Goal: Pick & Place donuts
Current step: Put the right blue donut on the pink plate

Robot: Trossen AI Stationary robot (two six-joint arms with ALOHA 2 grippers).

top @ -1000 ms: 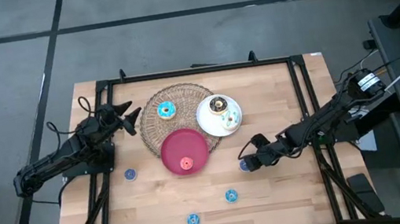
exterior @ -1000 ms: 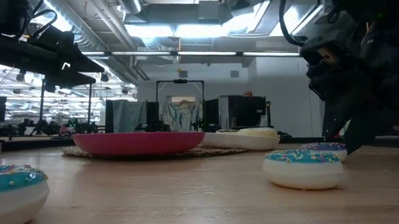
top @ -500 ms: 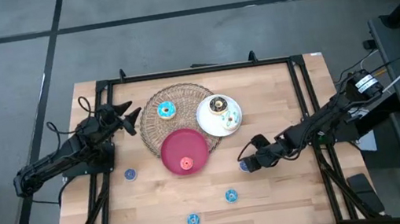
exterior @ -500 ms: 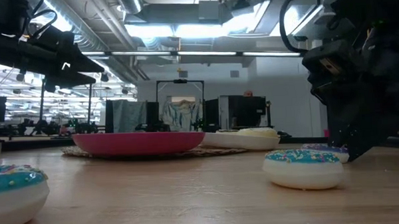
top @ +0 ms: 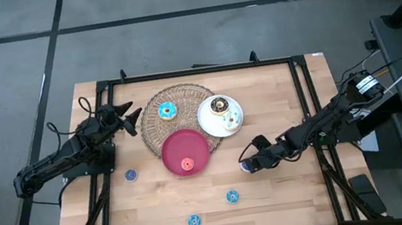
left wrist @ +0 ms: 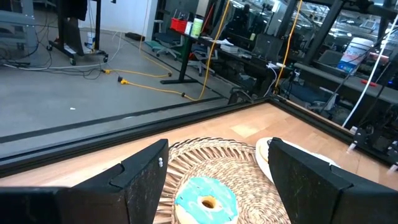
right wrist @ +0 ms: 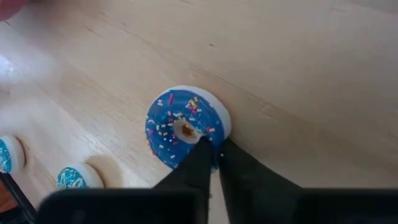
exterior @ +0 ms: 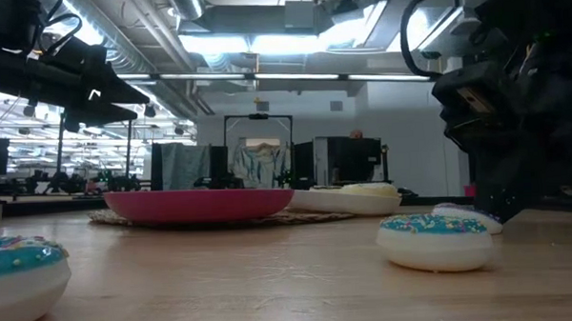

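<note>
My right gripper is down on a small blue sprinkled donut lying flat on the table right of the red plate, its fingers nearly together. In the low view much of that donut shows beside the gripper. My left gripper hovers open at the wicker mat's left edge, facing a cyan donut on the mat. A chocolate donut and a white sprinkled one lie on the white plate. A red donut lies on the red plate. My right gripper meets the blue donut on its ring, just beside the centre hole, with a thin strip of the ring between the two fingertips. The fingers slant down from above and from the table's right. The donut rests flat on the table.
Loose on the wood are a navy donut and two blue ones near the table's near edge; these two stand close in the low view. The red plate, white plate and wicker mat fill the middle.
My right gripper has sunk a little toward the table onto the blue donut, and in the low view much of that donut still shows. The donut has stayed where it was.
</note>
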